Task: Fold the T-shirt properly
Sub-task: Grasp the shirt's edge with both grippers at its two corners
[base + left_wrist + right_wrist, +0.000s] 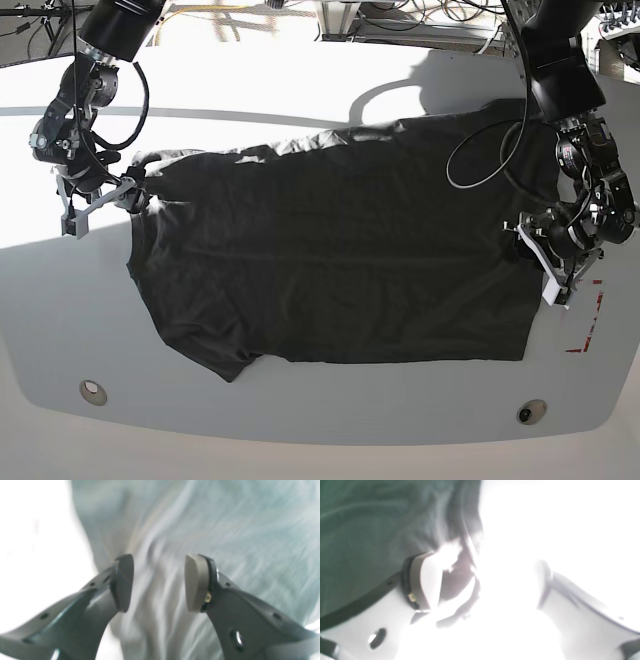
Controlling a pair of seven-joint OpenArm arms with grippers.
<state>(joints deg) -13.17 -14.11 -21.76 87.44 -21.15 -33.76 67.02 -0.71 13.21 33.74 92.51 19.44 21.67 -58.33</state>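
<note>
In your left wrist view, the left gripper (159, 583) has its jaws spread, nothing between the pads (196, 582). Below the gap lies wrinkled, blurred cloth of the shirt (200, 525), with bare white tabletop (37, 542) at the frame's left.

In your right wrist view, the right gripper (480, 585) also stands spread; one pad (425, 580) shows clearly, the other finger is washed out by glare. The shirt (370, 530) fills the upper left, its edge ending just by the gap; whether cloth touches a pad you cannot tell.

In your base view, the shirt (330, 250) lies spread flat across the middle of the tabletop (300, 90). The right gripper (128, 196) sits at the shirt's left edge, the left gripper (530, 245) at its right edge, near red tape (590, 325).
</note>
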